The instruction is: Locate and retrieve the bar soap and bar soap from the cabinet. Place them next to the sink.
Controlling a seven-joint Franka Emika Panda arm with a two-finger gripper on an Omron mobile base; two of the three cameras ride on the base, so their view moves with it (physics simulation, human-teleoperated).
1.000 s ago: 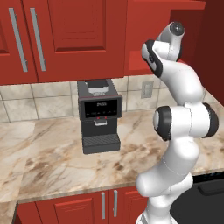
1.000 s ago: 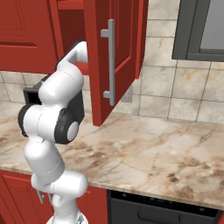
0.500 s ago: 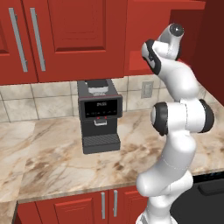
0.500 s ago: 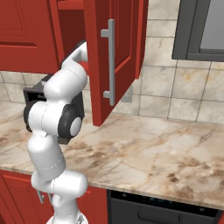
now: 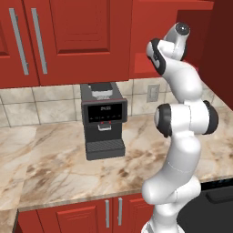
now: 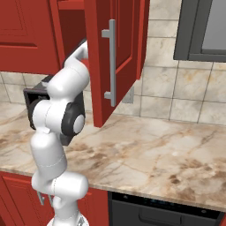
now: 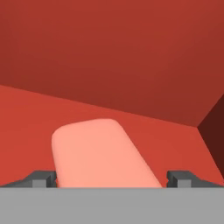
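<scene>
On cabinet shelf [image 7: 39,113]: one salmon-pink bar soap [image 7: 103,153] between spread fingertips [image 7: 43,178]; hand [image 7: 111,181] released, nothing grasped.

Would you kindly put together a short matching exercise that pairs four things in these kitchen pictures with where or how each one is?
Things:
1. flat rounded salmon-pink bar soap
2. black coffee machine
3. panelled red cabinet door with a long silver bar handle
4. two-finger tool

Place or state:
A. swung open above the counter
B. jaws wide open, one on each side of the soap
C. lying on the red cabinet shelf
D. standing on the marble counter against the tiled wall

Pairs: 1-C, 2-D, 3-A, 4-B
</scene>
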